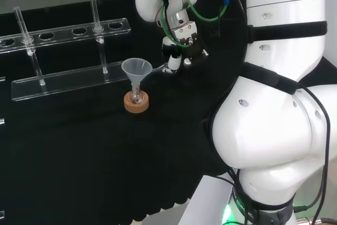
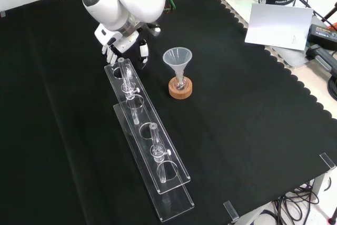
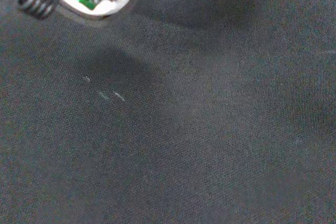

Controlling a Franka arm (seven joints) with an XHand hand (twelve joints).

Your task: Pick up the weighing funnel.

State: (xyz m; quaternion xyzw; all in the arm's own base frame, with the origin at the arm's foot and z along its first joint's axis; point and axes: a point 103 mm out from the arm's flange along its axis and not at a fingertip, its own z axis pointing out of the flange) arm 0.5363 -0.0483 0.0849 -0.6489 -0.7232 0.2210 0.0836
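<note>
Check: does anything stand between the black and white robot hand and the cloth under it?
Nothing visible: the wrist view past the hand shows bare black cloth. The clear plastic tube rack stands close beside it in the front view.

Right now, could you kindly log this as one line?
robot hand: above cloth by rack end | funnel: upright in flask

Head cam sits behind and above the arm [image 1: 274, 130], looking over it. Front cam looks down from the far side; both catch the funnel [image 1: 137, 68]. Wrist cam hugs the cloth [image 3: 184, 129].
</note>
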